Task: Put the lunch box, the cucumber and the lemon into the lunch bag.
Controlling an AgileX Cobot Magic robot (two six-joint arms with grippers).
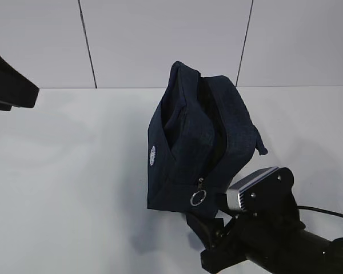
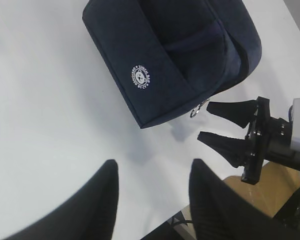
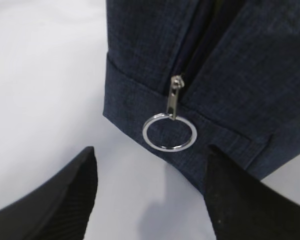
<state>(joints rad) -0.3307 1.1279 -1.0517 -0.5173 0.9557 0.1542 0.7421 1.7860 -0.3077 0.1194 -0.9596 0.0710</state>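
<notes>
Right pincer (image 3: 150, 195) sits nearest the lens in the right wrist view: both fingers spread wide, nothing between them, touching nothing. It is aimed at the silver ring pull (image 3: 169, 132), which hangs from the zipper slider at the low corner of the lunch bag (image 1: 200, 142). Judgement: it is lined up on the ring because the zipper is the bag's closure and the pull is the handle for working it.

The bag stands on the white worktop (image 1: 74, 160) near its middle, its top seam gaping open in the exterior view. The interior is dark; contents cannot be made out. Lunch box, cucumber and lemon do not show in any view, so whether they are inside cannot be told.

Left pincer (image 2: 152, 195) hangs well apart from the bag, above bare worktop, fingers parted and empty. Judgement: held clear to leave the right arm room.
</notes>
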